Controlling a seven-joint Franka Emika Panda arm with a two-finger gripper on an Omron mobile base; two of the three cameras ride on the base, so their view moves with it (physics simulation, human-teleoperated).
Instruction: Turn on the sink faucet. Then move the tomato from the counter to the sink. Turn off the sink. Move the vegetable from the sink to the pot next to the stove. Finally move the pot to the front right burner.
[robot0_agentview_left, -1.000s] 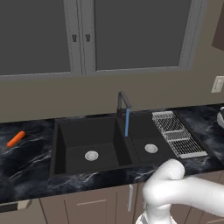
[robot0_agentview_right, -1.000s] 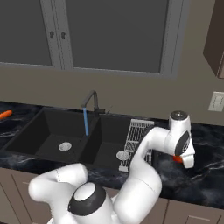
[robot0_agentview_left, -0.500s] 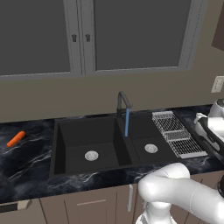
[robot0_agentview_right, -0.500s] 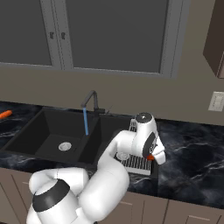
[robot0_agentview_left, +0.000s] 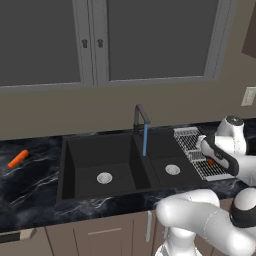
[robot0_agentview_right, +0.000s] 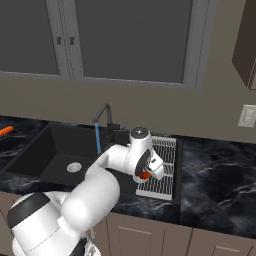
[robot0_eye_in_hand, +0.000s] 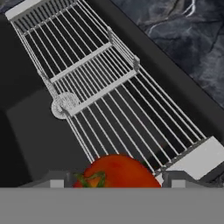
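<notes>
The small round red-orange tomato (robot0_eye_in_hand: 116, 171) is sitting at the bottom centre of the hand view, between the two dark finger tips of the two-finger gripper (robot0_eye_in_hand: 116, 178), whose jaws are standing fairly wide and gripping the fruit across its middle. In the right base view the tomato (robot0_agentview_right: 145, 175) is showing as a red spot under the white hand near the centre of the frame, above the white wire rack (robot0_agentview_right: 162, 170) that is lying over the right end of the matte black double-basin sink (robot0_agentview_right: 45, 150). In the left base view it is a small red fleck (robot0_agentview_left: 211, 162) at centre right.

The tomato is looking light, smooth and glossy, so it is probably slippery and a little soft; a firm squeeze could bruse it, and a loose one could let it roll out. Holding it across its widest part, with the green stalk clear of the pads, seems soundest.

A blue stream is running from the thin dark angular faucet (robot0_agentview_left: 140, 117), upper centre of the left base view, into the sink, so the tomato is not yet in a basin.
</notes>
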